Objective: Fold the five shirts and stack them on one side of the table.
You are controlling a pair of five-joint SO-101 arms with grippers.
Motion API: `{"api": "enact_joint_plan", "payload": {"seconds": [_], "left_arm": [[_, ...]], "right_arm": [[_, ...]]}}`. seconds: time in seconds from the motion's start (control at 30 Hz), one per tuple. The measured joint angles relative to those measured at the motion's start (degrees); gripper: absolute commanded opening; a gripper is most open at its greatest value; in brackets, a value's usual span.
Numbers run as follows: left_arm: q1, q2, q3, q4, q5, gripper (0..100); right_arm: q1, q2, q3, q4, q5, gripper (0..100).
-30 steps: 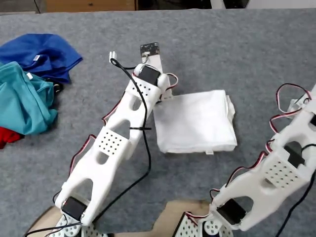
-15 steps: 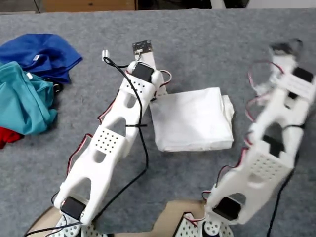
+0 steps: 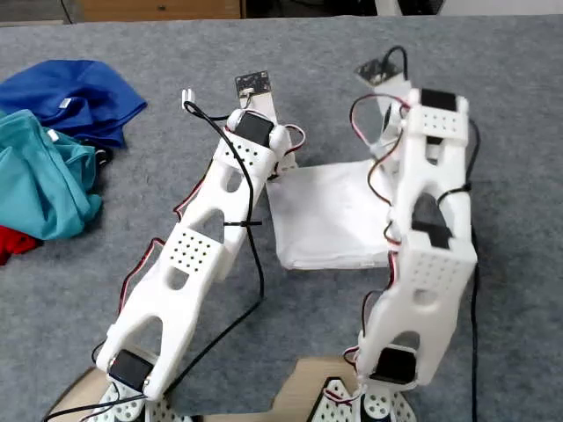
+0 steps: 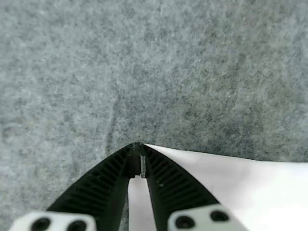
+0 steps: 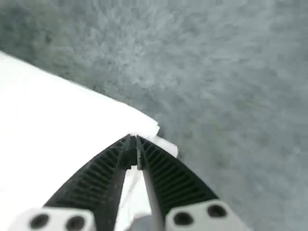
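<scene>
Bench [image 3: 510,79]: folded white shirt [image 3: 330,220] at its middle, looks soft, light and floppy, so take it by two corners or the fold likely slumps. Left hand [image 4: 137,148] is clamped on one far corner; right hand [image 5: 134,139] is closed at the other.

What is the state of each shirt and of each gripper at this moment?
white shirt: folded, lying flat on the table.
blue shirt: unfolded, crumpled.
teal shirt: unfolded, crumpled.
red shirt: mostly hidden, state unclear.
left gripper: shut on a corner of the white shirt.
right gripper: shut, tips at another corner of the white shirt.
</scene>
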Motion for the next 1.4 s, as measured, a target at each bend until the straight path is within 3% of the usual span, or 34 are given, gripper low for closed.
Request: {"api": "enact_joint_plan", "payload": {"seconds": [0.23,0.43,0.67,0.83,0.97,1.13,1.27,1.4], "left_arm": [[0.00,0.00,0.00,0.00,0.00,2],[0.00,0.00,0.00,0.00,-0.09,2],[0.18,-0.88,0.00,0.62,-0.35,2],[0.18,-8.35,0.09,3.25,-5.71,2],[0.18,-13.45,0.09,5.45,-7.03,2],[0.79,-19.52,3.52,5.89,-9.93,2],[4.31,-29.89,14.77,5.89,-13.36,2],[9.23,-43.43,33.58,5.80,-13.89,2]], "right_arm": [[4.92,12.31,-13.98,1.58,0.35,1.2],[6.51,20.13,-29.19,10.29,0.26,1.2],[6.77,20.48,-47.91,23.30,0.35,1.2],[7.03,20.31,-56.97,25.76,0.35,1.2],[8.26,15.74,-50.99,25.76,0.35,0.9],[8.26,2.20,-30.95,25.76,0.44,0.4],[8.26,-9.85,-13.27,25.58,2.37,0.4],[8.26,-21.01,3.16,22.07,4.13,0.4]]}}
